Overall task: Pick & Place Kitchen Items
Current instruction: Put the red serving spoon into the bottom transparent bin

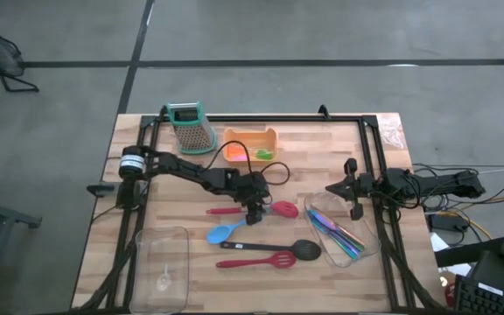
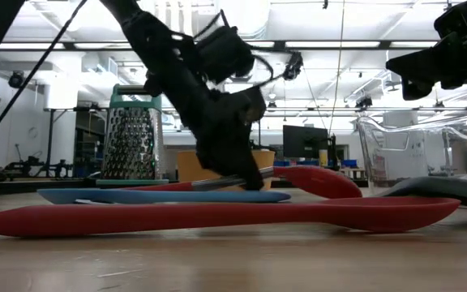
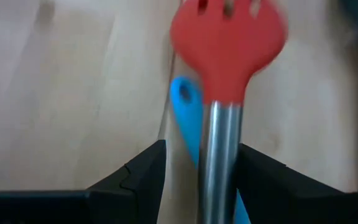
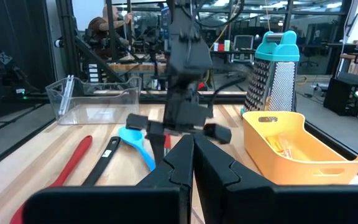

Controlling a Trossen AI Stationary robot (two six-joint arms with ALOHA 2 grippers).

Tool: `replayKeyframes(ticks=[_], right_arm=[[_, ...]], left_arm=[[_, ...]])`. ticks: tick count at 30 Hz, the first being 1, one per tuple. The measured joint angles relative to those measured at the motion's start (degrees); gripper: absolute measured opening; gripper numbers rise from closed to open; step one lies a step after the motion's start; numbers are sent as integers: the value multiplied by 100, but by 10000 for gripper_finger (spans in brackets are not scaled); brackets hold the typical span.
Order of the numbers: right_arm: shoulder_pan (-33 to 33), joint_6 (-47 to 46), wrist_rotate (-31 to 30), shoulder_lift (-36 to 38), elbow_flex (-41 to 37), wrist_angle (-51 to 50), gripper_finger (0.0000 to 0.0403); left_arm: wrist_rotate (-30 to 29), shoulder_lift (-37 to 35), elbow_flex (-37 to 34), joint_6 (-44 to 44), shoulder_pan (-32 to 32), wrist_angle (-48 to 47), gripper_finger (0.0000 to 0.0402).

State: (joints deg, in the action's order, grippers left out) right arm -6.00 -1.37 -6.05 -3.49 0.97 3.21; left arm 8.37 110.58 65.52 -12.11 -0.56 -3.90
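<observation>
A red spoon-like utensil [image 1: 274, 209] with a metal shaft and a slotted red head [image 3: 227, 43] lies on the table's middle. My left gripper [image 1: 254, 210] is down over it, open, one finger on each side of the shaft [image 3: 219, 162]. Just nearer lie a blue spoon [image 1: 224, 232], a black spoon [image 1: 274, 248] and a red slotted spatula [image 1: 256, 261]. Thin cutlery [image 1: 338, 232] lies in the right clear bin. My right gripper [image 1: 335, 188] is shut and empty, held above the table beside that bin. My left gripper comes at the red utensil from above, its fingers across the metal shaft [image 3: 219, 186] between handle and head. A gap shows between the shaft and one finger [image 3: 145, 171]. Whether the other finger [image 3: 260, 177] touches the shaft, I cannot tell.
A teal-topped box grater [image 1: 191, 127] and an orange tray [image 1: 254, 144] stand at the far side. One clear bin [image 1: 160, 262] is at the near left and another [image 1: 370, 241] at the near right. A black frame [image 1: 261, 118] runs round the table.
</observation>
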Motion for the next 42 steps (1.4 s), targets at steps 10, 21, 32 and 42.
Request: replayKeyframes(ticks=[10, 21, 32, 42], right_arm=[[1, -1, 0, 0, 0, 2, 8], [1, -9, 0, 0, 0, 2, 8], [2, -1, -2, 0, 0, 2, 8], [0, 0, -2, 0, 0, 2, 8]], left_arm=[[-45, 103, -3, -454, -11, 71, 161], [-101, 92, -3, -721, -11, 161, 57], [-190, 92, -5, -761, -15, 247, 58], [-210, 92, -9, -886, -18, 258, 68]])
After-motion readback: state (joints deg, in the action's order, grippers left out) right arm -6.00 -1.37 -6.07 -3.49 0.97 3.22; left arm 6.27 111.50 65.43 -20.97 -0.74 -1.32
